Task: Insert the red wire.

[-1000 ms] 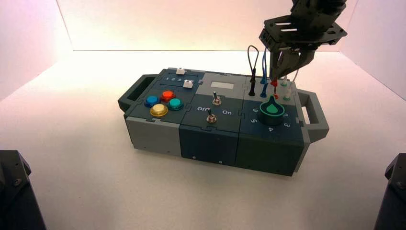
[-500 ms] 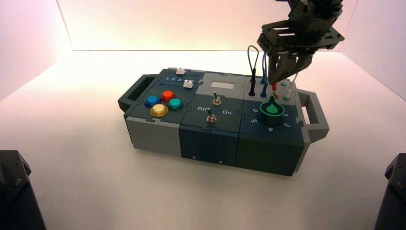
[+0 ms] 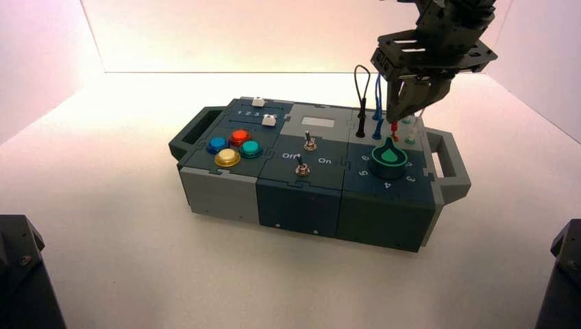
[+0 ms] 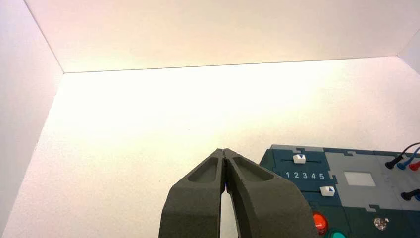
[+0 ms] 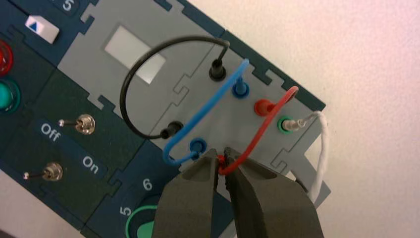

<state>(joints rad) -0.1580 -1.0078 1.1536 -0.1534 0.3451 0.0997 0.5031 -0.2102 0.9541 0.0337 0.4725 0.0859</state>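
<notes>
Red shows just under the right claw (image 3: 397,117) in the high view: a plug of the red wire (image 3: 394,126) points down towards the red socket (image 3: 395,139) in the nearer row, behind the green-and-black knob (image 3: 388,159) on the right part of the box (image 3: 300,205). The plug looks roughly upright and lined up with that socket, though whether its tip has gone in cannot be told from here. In the left wrist view, the left claw (image 4: 224,150) is parked over the worktop (image 4: 124,148), well apart from the box, its two halves together and holding nothing. The right wrist view shows the right claw clamped on the near end of the red wire, over the grey panel and just beside the near plug of the blue wire (image 5: 208,105); the red loop arches back to its other plug, which stands in the far red socket (image 5: 263,107). So the step in hand looks to be seating the second plug, with the task close to done. The next move calls for a small centring check, then a straight push down until the plug sits home, and only then letting go; a sideways lean could jam the tip on the rim or nudge the blue plug.
</notes>
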